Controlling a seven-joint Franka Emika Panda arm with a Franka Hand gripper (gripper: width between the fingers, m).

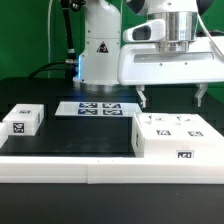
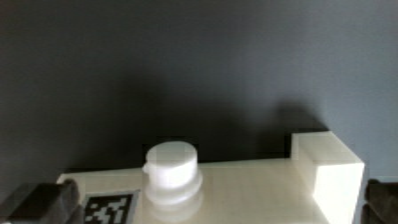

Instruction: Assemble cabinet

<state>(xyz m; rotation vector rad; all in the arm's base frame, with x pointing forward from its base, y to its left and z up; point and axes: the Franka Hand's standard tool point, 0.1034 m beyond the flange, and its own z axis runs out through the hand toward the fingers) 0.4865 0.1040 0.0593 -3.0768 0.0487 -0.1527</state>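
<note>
The gripper (image 1: pixel 173 100) hangs with its fingers spread wide and empty, above the cabinet (image 1: pixel 178 140) at the exterior view's lower right. A small white part (image 1: pixel 22 122) lies at the exterior view's left, well apart.

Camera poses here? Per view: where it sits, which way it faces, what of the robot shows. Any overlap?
Exterior view: off the arm, across the table from the arm base, facing it slightly downward; shows base and open gripper over the cabinet.
Wrist view: on the wrist, looking down at a white part with a peg; the fingers show at the lower corners.
Shared: the dark table, probably the cabinet.
</note>
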